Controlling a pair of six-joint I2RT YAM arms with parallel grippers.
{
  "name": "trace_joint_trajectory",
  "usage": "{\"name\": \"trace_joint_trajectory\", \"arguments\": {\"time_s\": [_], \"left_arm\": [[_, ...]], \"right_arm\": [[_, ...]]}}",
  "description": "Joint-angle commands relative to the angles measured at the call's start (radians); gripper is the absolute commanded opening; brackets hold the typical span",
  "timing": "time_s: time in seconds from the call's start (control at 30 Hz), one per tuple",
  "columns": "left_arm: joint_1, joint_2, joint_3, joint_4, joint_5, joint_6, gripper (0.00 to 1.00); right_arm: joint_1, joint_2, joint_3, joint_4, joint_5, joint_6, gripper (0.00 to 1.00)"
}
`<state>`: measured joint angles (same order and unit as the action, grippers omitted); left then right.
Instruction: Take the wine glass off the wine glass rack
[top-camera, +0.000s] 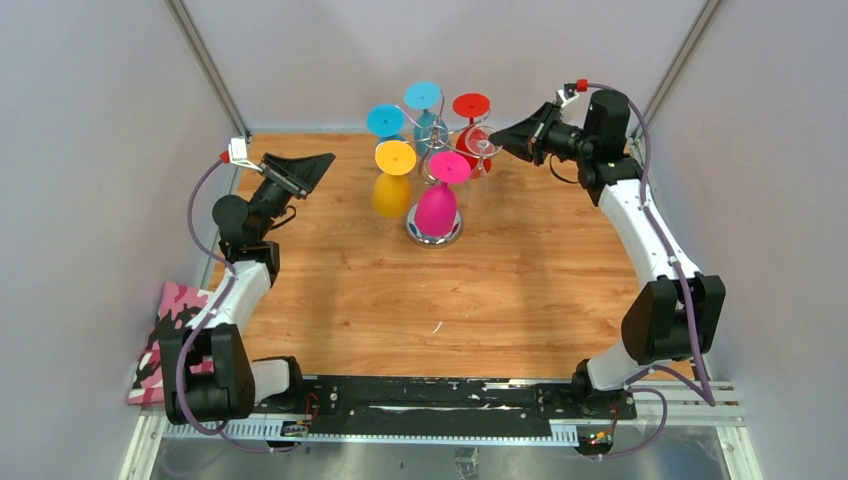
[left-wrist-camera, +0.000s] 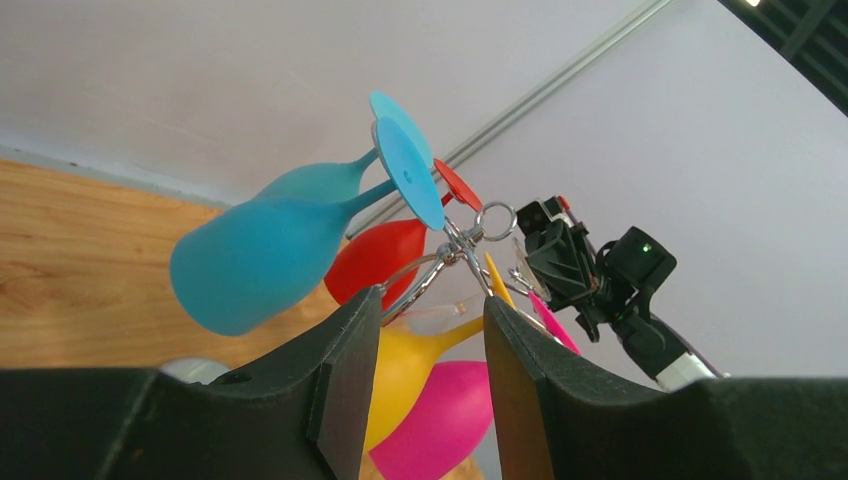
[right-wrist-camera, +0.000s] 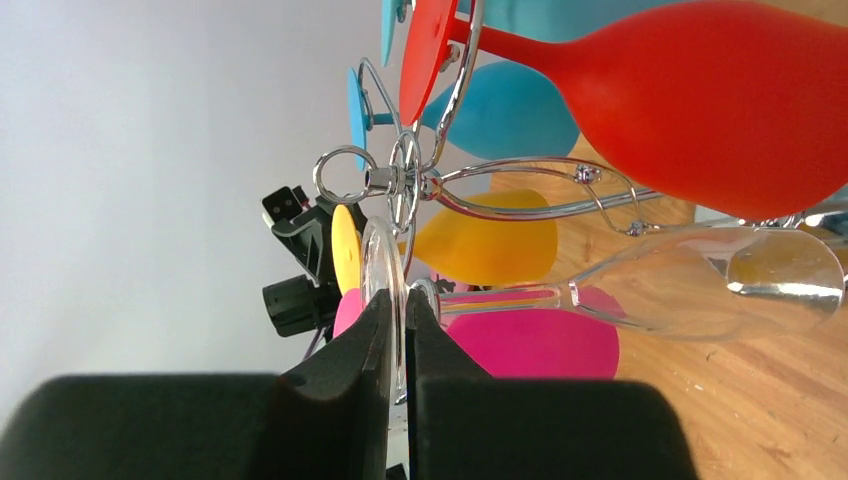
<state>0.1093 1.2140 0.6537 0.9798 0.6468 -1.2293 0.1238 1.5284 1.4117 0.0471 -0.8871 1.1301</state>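
Wine glass: clear, hanging upside down at the right side of the rack, just below one chrome arm and beside the red glass. Its foot is near the rack's hub. Whether the foot rests on an arm cannot be told. The right gripper meets the glass at the foot. Its fingers are drawn nearly together with the thin disc edge-on between them, clamped, and the bowl points away from the gripper. From above, the right gripper reaches in from the rack's right, with the glass at its tip. The left gripper is held above the table well left of the rack, with its fingers apart, holding and touching nothing. Pink, yellow and blue glasses hang from the rack.
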Motion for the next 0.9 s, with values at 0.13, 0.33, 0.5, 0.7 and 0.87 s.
{"name": "trace_joint_trajectory", "arguments": {"time_s": [0.13,0.33,0.5,0.7,0.87], "left_arm": [[0.007,-0.02,0.02,-0.005,0.019,-0.004,0.48],[0.006,0.002,0.015,0.002,0.028,-0.008,0.48],[0.007,0.019,0.011,0.028,0.043,-0.023,0.47],[0.007,0.03,0.008,0.034,0.046,-0.019,0.46],[0.007,0.046,0.007,0.037,0.05,-0.018,0.46]], "right_arm": [[0.014,-0.011,0.098,-0.219,-0.019,-0.007,0.0],[0.025,-0.008,0.115,-0.248,-0.03,-0.034,0.0],[0.047,0.003,0.124,-0.242,-0.049,-0.04,0.0],[0.075,0.013,0.154,-0.249,-0.052,-0.069,0.0],[0.077,0.004,0.173,-0.278,-0.055,-0.095,0.0]]}}
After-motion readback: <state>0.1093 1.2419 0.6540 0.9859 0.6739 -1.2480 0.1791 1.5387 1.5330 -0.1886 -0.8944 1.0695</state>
